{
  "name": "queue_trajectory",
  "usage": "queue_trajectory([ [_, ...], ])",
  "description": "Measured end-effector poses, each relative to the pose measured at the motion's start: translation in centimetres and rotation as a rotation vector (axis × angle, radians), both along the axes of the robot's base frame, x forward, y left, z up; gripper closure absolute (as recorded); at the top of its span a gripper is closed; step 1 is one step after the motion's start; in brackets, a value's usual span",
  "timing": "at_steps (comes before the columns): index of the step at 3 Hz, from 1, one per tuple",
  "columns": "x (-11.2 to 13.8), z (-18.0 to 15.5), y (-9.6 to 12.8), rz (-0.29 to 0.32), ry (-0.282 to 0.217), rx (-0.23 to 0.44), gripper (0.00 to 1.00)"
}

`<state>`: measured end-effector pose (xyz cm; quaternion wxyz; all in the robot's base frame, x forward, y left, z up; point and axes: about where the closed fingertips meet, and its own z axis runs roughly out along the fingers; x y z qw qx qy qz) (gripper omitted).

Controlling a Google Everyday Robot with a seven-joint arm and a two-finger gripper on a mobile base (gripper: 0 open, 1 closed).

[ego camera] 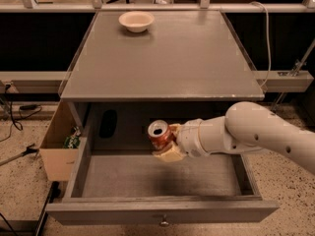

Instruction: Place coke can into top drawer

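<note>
Coke can (159,134) tilted, gripped by fingers (170,155) of gripper (166,142), above open top drawer (123,178) near its back wall. Arm (256,132) enters across right edge; free room left and front.

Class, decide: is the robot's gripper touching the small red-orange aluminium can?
Touching. The camera view shows the gripper, over the open grey wooden drawer, clamped around the can.

The white arm (266,132) stretched in from the right, below the desk's (162,58) front edge, its forearm nearly level. The gripper (166,141) hung just under the middle of that edge, cream fingers (170,155) clamped around the coke can (158,134).
</note>
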<state>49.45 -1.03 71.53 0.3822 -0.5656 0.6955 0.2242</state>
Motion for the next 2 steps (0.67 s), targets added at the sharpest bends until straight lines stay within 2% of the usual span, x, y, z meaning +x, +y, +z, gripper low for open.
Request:
queue_trajectory([
  [2, 0.1, -4.0, 0.1, -0.003, 0.066, 0.098, 1.0],
])
